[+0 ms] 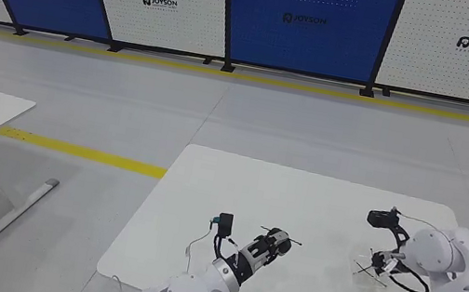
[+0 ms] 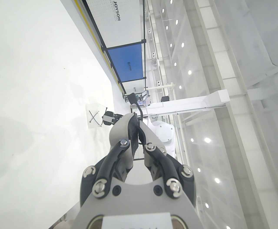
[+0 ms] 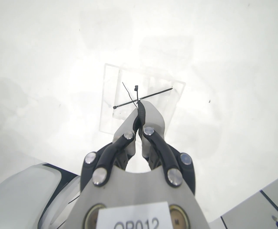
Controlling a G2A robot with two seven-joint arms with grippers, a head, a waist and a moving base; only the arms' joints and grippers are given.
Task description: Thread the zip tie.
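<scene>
Well above the white table [image 1: 320, 199], the left gripper [image 1: 277, 241] is held level toward the middle. Its jaws are clenched on a thin black zip tie [image 1: 296, 244], which sticks out to either side of the tips in the top view. In the left wrist view the left gripper [image 2: 135, 118] has its ribbed pads [image 2: 132, 138] pressed flat together. Well apart from it, toward the right side of the table, the right gripper [image 1: 381, 263] hangs over a small clear plate [image 3: 108, 86] lying flat on the table. Its jaws are also clenched, grasping a second zip tie [image 3: 136, 92] that stands up from the tips with its square head uppermost. Under and just beyond those tips, two more ties [image 3: 156, 93] lie on the plate. One is straight, with its head toward one corner, and a finer one runs across it. From the left wrist view these two ties [image 2: 93, 117] form an X on the plate [image 2: 89, 108], with the right gripper [image 2: 108, 118] just beside them. Whether the held second tie touches the ones on the plate cannot be told.
</scene>
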